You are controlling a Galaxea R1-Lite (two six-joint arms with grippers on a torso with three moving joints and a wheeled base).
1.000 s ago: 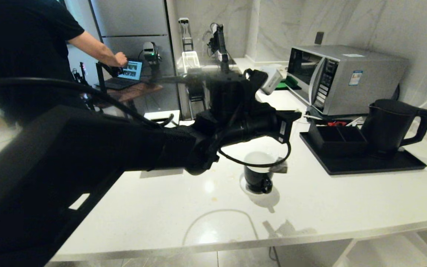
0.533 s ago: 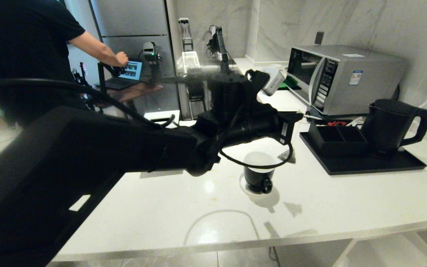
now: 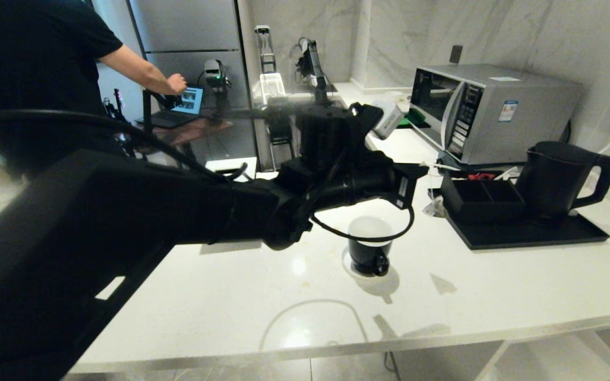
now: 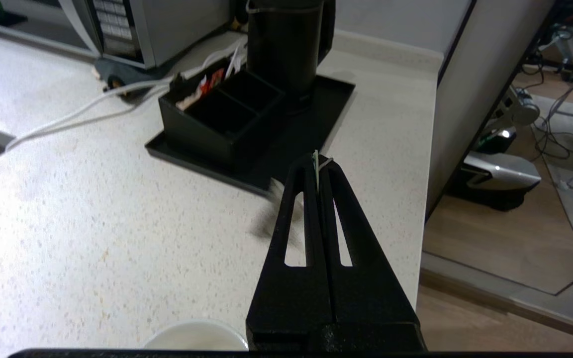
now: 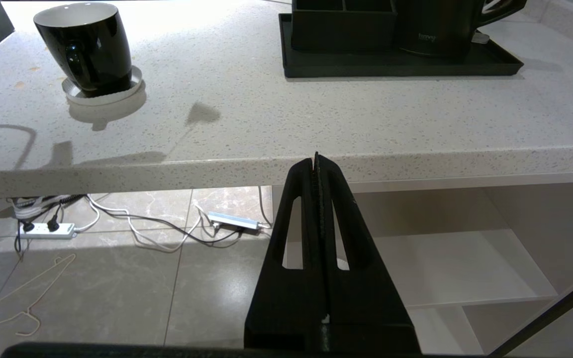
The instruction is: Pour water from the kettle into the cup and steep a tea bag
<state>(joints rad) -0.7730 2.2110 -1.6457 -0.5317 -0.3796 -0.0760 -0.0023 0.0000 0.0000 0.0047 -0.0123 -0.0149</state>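
My left gripper (image 3: 424, 168) hovers over the white counter, above and right of the cup, shut (image 4: 318, 162) on the pale string and tag of the tea bag. The small tea bag (image 3: 434, 207) dangles from it in the air, between the cup and the black tray. The black cup (image 3: 369, 246) with its white inside stands on a white saucer (image 3: 348, 265); it also shows in the right wrist view (image 5: 87, 47). The matte black kettle (image 3: 554, 180) stands on the tray at the right. My right gripper (image 5: 318, 161) is parked just out past the counter's front edge, above the counter's height, shut and empty.
A black tray (image 3: 527, 235) carries a black compartment box (image 3: 477, 198) beside the kettle. A silver microwave (image 3: 487, 111) stands behind them, with white cables beside it. A person in a black shirt (image 3: 29, 69) works at a laptop at the back left. Open shelves lie under the counter (image 5: 445, 268).
The tea bag has swung from beside the cup's right rim up and to the right, toward the tray. The left gripper's tip has stayed at about the same height. The right arm has not moved.
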